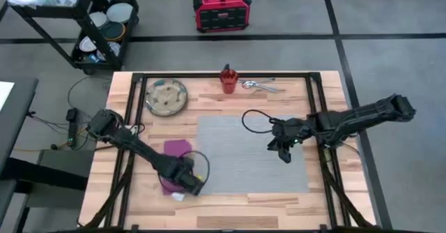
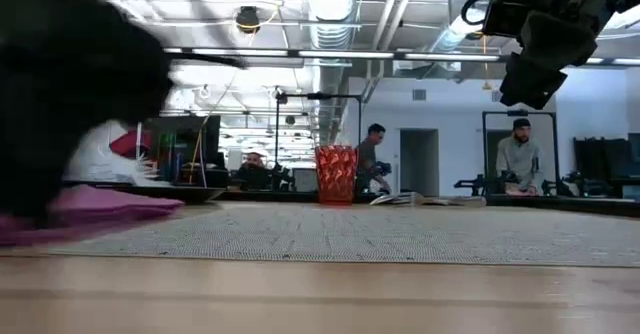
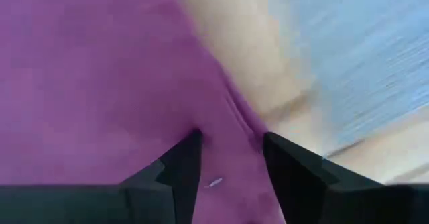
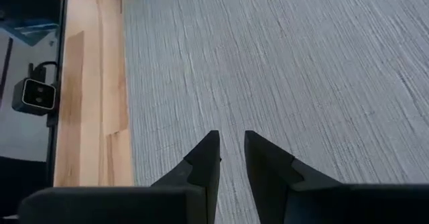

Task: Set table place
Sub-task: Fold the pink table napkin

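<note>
— What is on your left side?

— My left gripper (image 1: 189,184) is low at the near left of the table (image 1: 230,204), down on the magenta napkin (image 1: 175,149). In my left wrist view the two fingers (image 3: 181,167) stand a little apart with a fold of the napkin (image 3: 100,83) between their tips, but I am not pinching the cloth. The napkin lies on the wood just beside the left edge of the grey mat (image 1: 251,153).

— And farther back on that side?

— The speckled plate (image 1: 166,97) sits at the far left of the table, apart from the mat.

— The middle?

— The mat covers the middle of the table, lying flat. Behind it, near the far rail, the orange-red cup (image 1: 228,79) stands upright, and just to its right the steel cutlery (image 1: 259,86) lies in a small heap; I cannot tell the pieces apart.

— Your right side?

— My right gripper (image 1: 284,151) hangs over the right part of the mat, clear of it; the low view shows it up in the air (image 2: 535,74). In the right wrist view my fingers (image 4: 208,160) are nearly together, a narrow gap between them, holding nothing, with the mat's weave (image 4: 301,70) below.
</note>
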`<action>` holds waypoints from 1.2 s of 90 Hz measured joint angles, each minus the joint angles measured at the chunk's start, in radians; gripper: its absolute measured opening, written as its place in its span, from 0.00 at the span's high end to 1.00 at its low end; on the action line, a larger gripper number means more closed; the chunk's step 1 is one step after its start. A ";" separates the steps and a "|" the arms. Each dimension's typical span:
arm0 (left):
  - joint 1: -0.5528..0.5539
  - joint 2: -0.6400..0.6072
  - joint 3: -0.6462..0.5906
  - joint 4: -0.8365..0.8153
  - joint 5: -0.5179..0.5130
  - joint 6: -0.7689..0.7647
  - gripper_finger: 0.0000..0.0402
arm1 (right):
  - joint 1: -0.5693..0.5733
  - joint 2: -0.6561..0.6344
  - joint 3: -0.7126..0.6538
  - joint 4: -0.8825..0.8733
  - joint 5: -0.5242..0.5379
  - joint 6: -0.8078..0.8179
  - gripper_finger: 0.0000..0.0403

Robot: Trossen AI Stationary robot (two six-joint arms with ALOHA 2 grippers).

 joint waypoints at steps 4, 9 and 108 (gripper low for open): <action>-0.023 -0.002 0.004 -0.069 0.008 -0.046 0.63 | -0.002 0.000 0.000 0.000 0.000 -0.011 0.85; -0.044 -0.013 0.007 -0.094 0.006 -0.097 0.63 | -0.004 0.000 0.000 0.004 0.000 -0.023 0.85; 0.312 -0.099 -0.176 -0.006 -0.352 -0.049 1.00 | -0.035 0.000 0.000 0.021 0.012 -0.044 0.85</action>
